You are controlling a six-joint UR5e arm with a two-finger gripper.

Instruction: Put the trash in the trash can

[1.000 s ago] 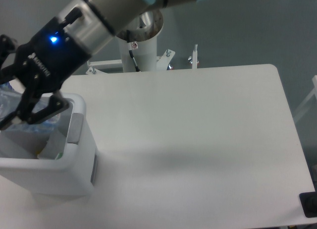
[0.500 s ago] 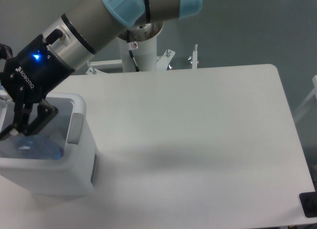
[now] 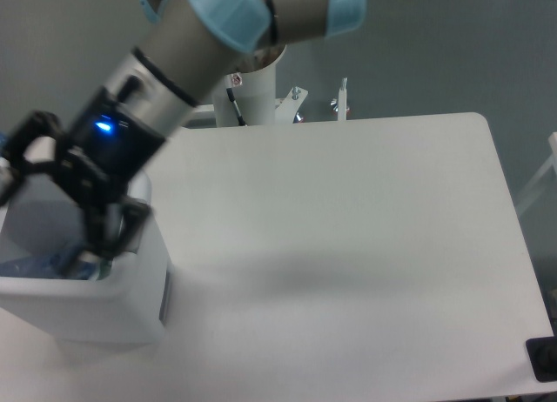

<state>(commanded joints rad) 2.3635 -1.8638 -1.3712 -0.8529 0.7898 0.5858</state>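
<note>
Over the left edge of the tabletop [image 3: 348, 211] I have the gripper [image 3: 52, 202] hanging above the trash can [image 3: 104, 306], a boxy white bin standing upright at the near left corner with its open mouth facing up. My jaws are spread wide: one finger reaches out toward the far left near the picture's edge, the other slants down over the bin's right rim, where the grey handle plate [image 3: 132, 226] is partly hidden behind it. Nothing sits between the fingers that I can see. Inside the bin, low against the near wall, I make out a bluish, translucent shape that I take for the crushed plastic bottle [image 3: 39, 264]; it seems to lie flat with its long axis running roughly left to right, but it is too blurred for me to tell which end the cap is on. I cannot pick out the paper wrapper.
</note>
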